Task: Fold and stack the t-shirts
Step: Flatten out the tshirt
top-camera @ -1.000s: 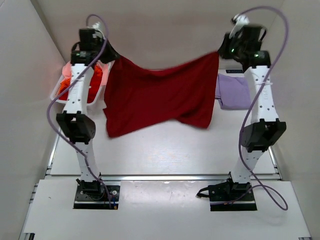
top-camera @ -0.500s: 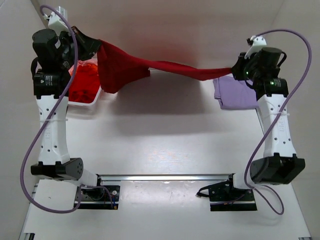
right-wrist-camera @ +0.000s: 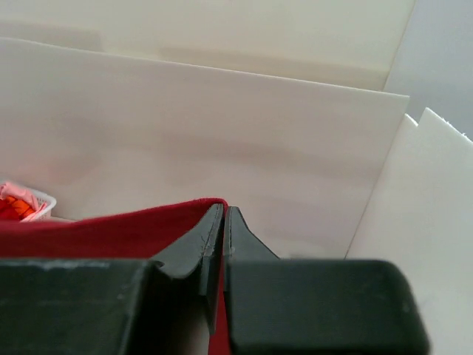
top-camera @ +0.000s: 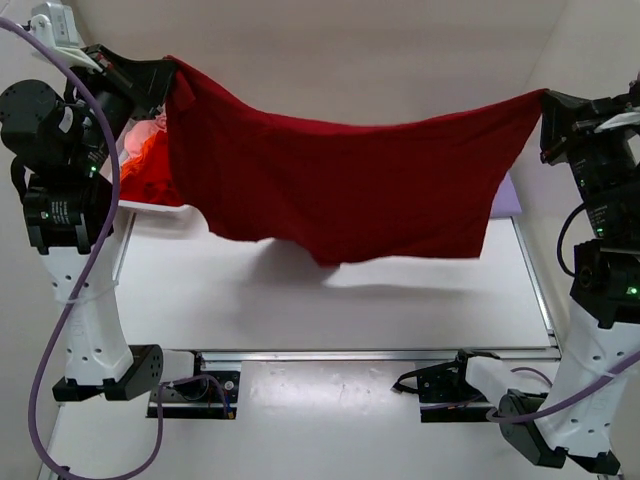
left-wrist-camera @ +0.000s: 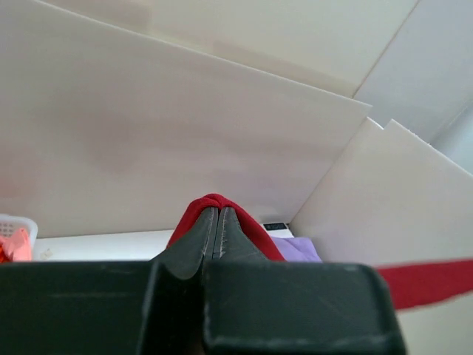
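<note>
The large dark red t-shirt (top-camera: 340, 190) hangs stretched wide in the air between my two grippers, its lower edge above the table. My left gripper (top-camera: 172, 72) is shut on its upper left corner; red cloth wraps the fingertips in the left wrist view (left-wrist-camera: 214, 211). My right gripper (top-camera: 545, 100) is shut on its upper right corner, seen in the right wrist view (right-wrist-camera: 222, 211). The lavender t-shirt (top-camera: 510, 195) lies at the back right, mostly hidden behind the red one; it also shows in the left wrist view (left-wrist-camera: 299, 250). Orange-red and pink shirts (top-camera: 150, 165) lie in the basket.
The white plastic basket (top-camera: 150, 207) stands at the back left of the table, partly behind my left arm. White walls close in the back and both sides. The arm bases sit at the near edge.
Both grippers have risen and moved apart and toward the near side. The red shirt went from a twisted, bunched band to a wide flat sheet hanging between them.
</note>
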Controlling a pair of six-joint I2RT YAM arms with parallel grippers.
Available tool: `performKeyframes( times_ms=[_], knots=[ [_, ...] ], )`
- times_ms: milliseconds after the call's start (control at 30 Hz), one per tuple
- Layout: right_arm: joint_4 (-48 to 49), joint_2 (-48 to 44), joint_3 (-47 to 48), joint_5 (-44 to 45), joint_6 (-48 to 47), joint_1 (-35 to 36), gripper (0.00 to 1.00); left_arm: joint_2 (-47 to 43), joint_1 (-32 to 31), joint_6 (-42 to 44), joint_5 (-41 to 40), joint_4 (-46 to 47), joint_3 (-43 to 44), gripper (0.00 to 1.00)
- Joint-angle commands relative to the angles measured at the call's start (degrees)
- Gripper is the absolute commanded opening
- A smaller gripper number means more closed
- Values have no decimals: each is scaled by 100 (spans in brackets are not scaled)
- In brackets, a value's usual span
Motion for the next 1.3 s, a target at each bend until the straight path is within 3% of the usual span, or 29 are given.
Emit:
performKeyframes(
  times_ms=[0, 300, 400, 500, 600, 700, 767, 800, 867, 933, 1067, 1267],
  knots=[
    [-64, 510, -204, -2, -4, 20, 0, 258, 25, -82, 11, 145, -30, 0],
    [752, 1808, -1232, -240, 216, 300, 0, 1286, -185, 103, -15, 434, -1057, 0],
    [893, 2458, -1286, -109, 146, 546, 1, 1611, -212, 103, -50, 698, -1690, 0],
    [938, 3117, -1023, -21, 85, 609, 0, 2137, -238, 190, -94, 804, -1631, 0],
    [676, 3969, -25, -29, 67, 706, 0, 3120, -256, 261, -50, 454, -640, 0],
    [-8, 4787, 1809, 120, -170, 784, 0, 4132, -186, 42, 160, -380, 1956, 0],
    [-353, 5106, 2833, 190, -231, 907, 0, 4346, -116, -186, 178, -383, 2595, 0],
    [-441, 5168, 3280, 225, -232, 846, 0, 4128, -72, -353, 231, -87, 2328, 0],
    [-250, 4880, 3075, 165, -162, 776, 0, 3531, 138, -538, 310, 466, 1409, 0],
    [180, 4293, 2095, -2, 13, 662, 0, 2829, 140, -443, 180, 690, 684, 0],
    [429, 3710, 757, -178, -12, 468, 0, 2309, -192, -65, -41, 409, 305, 0],
    [849, 2359, -1640, 41, 23, 521, 0, 624, -387, 155, 2, 1172, -2549, 0]
  ],
)
